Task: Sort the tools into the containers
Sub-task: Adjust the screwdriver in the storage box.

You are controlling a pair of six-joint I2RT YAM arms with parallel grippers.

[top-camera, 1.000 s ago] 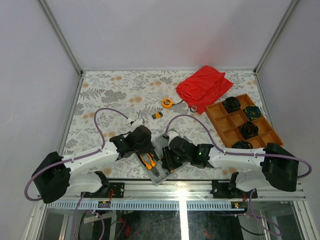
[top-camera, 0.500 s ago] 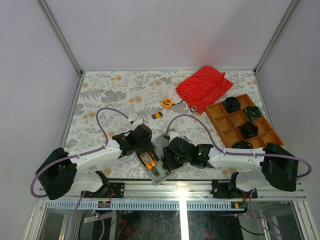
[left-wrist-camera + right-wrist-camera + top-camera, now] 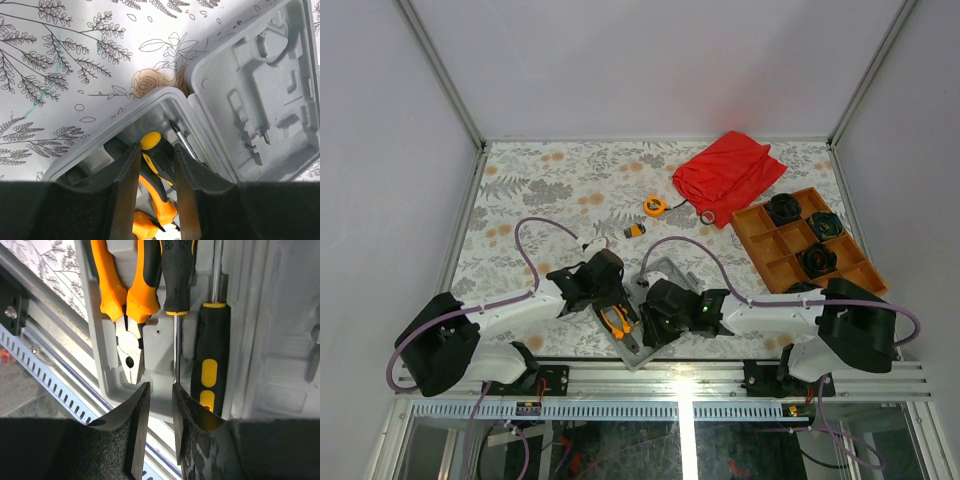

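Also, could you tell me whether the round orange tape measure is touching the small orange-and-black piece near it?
Apart. The top view shows bare patterned table between the tape measure and the orange-and-black piece.

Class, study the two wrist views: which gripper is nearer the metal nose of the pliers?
Right. The right gripper sits just beyond the pliers' nose at the rail-side end of the case. The left gripper is at the opposite end, its fingers flanking a screwdriver handle.
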